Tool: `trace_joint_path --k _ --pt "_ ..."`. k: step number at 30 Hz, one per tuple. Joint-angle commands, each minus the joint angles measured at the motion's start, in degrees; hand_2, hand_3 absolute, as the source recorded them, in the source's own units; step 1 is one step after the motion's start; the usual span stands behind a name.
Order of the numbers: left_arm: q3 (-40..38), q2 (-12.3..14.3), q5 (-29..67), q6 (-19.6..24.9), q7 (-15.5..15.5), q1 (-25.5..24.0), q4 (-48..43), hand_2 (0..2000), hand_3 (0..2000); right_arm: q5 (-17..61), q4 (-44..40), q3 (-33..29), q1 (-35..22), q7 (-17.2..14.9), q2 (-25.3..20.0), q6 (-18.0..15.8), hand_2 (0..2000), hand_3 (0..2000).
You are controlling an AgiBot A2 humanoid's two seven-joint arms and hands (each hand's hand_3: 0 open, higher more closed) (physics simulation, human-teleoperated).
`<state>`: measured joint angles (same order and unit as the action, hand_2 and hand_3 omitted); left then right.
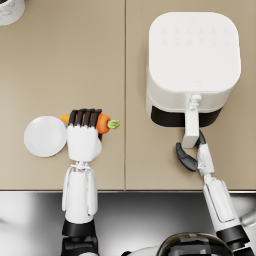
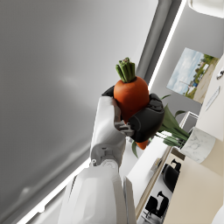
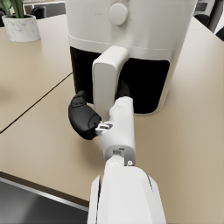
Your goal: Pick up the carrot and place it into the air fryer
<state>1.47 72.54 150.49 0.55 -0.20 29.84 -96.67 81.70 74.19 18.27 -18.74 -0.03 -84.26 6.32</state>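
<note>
The white plate [image 1: 45, 136] is sitting on the tan desk [image 1: 65, 65] at nine o'clock from the left hand [image 1: 84, 135], just beside it, and a pale marbled pot [image 1: 10, 10] is peeking in at the far eleven o'clock corner of the head view. The air fryer [image 1: 192, 60] is standing at two o'clock from the left hand, well apart from it, its white handle [image 1: 191, 125] pointing toward six o'clock. The left hand is grasping the carrot [image 1: 100, 122], dark fingers [image 1: 85, 117] wrapping over the orange body, the green stub sticking out toward three o'clock. The right hand [image 1: 192, 155] is sitting at the handle's lower end; whether it is actually clamping the handle I cannot tell. The left wrist view is showing the carrot [image 2: 131, 96] gripped with its leafy top clear of the left hand [image 2: 133, 116], plus a potted plant [image 2: 199, 146] behind. The right wrist view is showing the right hand [image 3: 98, 116] at the handle [image 3: 105, 78], against the air fryer [image 3: 131, 26] and its dark front opening.
</note>
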Motion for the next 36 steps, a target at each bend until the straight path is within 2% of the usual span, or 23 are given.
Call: trace_joint_path --k 1,3,4,5,7,11,15,18,21,22,27,33,35,36 --pt "0.6 0.29 0.0 0.06 0.01 1.02 -1.49 2000 2000 0.02 -1.11 1.81 -3.58 -0.03 -1.53 1.7 2000 1307" --pt "1.36 0.54 -0.01 0.25 0.05 1.28 -1.37 2000 2000 0.04 -0.68 2.85 -4.38 -0.07 -1.77 1.78 2000 1960" --pt "1.97 0.72 -0.02 0.39 0.08 1.54 -1.2 2000 2000 0.08 0.12 3.77 -4.0 -0.08 -1.34 0.59 2000 2000" --pt "2.55 1.0 -0.02 0.58 0.09 2.29 -0.79 2000 2000 0.09 2.95 5.15 -2.81 -0.1 -0.26 -0.72 2000 2000" --pt "3.89 1.72 -0.02 0.72 0.09 4.0 0.34 2000 2000 0.13 10.54 7.75 1.16 -0.31 3.23 -0.16 2000 2000" --pt "7.01 2.96 -0.03 0.3 0.08 6.02 1.35 2000 2000 0.17 20.98 11.8 5.53 -0.72 8.29 1.48 2000 2000" --pt "11.9 4.41 -0.04 0.14 0.1 7.62 2.18 2000 2000 0.2 30.36 16.97 7.72 -0.48 14.49 -1.23 2000 2000" --pt "16.3 6.17 -0.03 -0.25 0.11 9.55 3.24 2000 2000 0.22 39.6 23.13 9.58 -0.16 21.97 -3.29 2000 2000" --pt "21.37 9.2 -0.03 -0.32 0.13 11.68 4.71 2000 2000 0.18 45.62 28.47 10.03 0.05 27.4 -3.48 2000 2000" --pt "22.84 10.41 -0.02 -0.28 0.14 12.6 5.07 2000 2000 0.18 27.49 17.76 10.31 0.08 30.08 -3.42 2000 2000" --pt "30.19 14.52 -0.02 -0.32 0.2 15.16 9.32 2000 2000 0.04 33.43 23.53 10.3 0.53 39.2 -4.87 2000 2000" --pt "40.93 16.83 0.0 -0.41 0.22 15.56 15.46 2000 2000 0.02 34.57 25.35 10.19 0.3 41.41 -6.15 2000 2000" --pt "42.3 17.19 0.0 -0.29 0.23 15.37 18.2 2000 2000 0.01 34.19 25.49 10.14 0.27 41.28 -6.45 2000 2000" --pt "48.01 14.18 0.01 -0.23 0.23 18.8 19.6 2000 2000 0.01 33.93 25.55 10.14 0.29 41.14 -6.53 2000 2000"
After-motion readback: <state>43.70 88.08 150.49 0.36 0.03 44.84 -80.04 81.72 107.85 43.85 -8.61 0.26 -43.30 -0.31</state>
